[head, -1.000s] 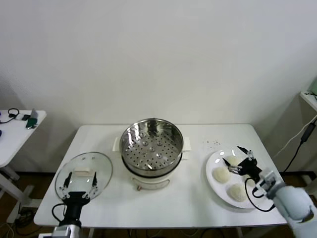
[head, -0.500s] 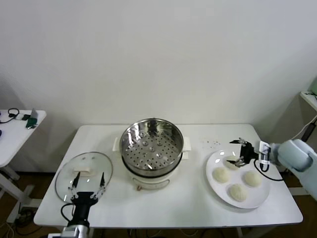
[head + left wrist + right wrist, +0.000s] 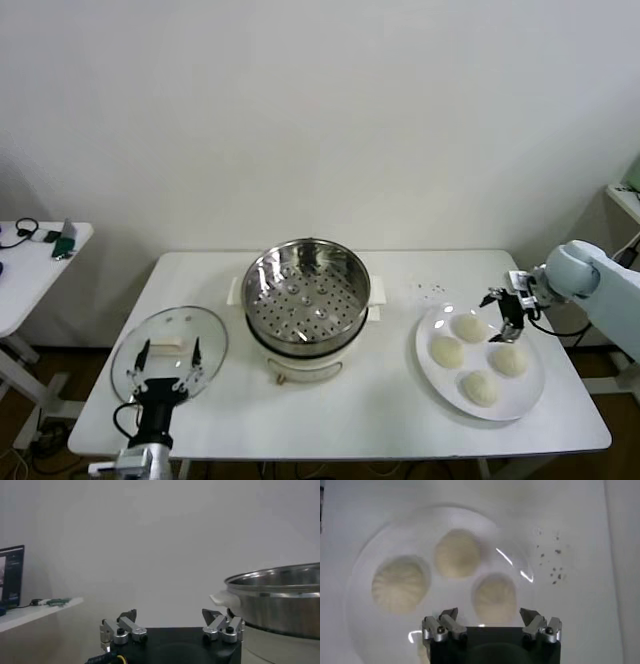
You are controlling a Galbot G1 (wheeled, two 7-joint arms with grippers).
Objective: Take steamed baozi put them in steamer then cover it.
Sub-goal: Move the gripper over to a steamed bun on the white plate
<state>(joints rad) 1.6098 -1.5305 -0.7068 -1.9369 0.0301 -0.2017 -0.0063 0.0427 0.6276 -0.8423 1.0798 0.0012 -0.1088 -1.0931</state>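
My right pincer (image 3: 507,318) hangs open above the plate (image 3: 435,377), between its two far baozi (image 3: 494,596). The steamer (image 3: 306,289) lies left of the plate; my left pincer (image 3: 166,368), also open, waits by the lid (image 3: 170,340).

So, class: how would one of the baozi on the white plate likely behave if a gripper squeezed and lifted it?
The baozi look soft and puffy, so probably light and dentable. Their smooth domed tops may slip. Flat bases on the white plate suggest little rolling.
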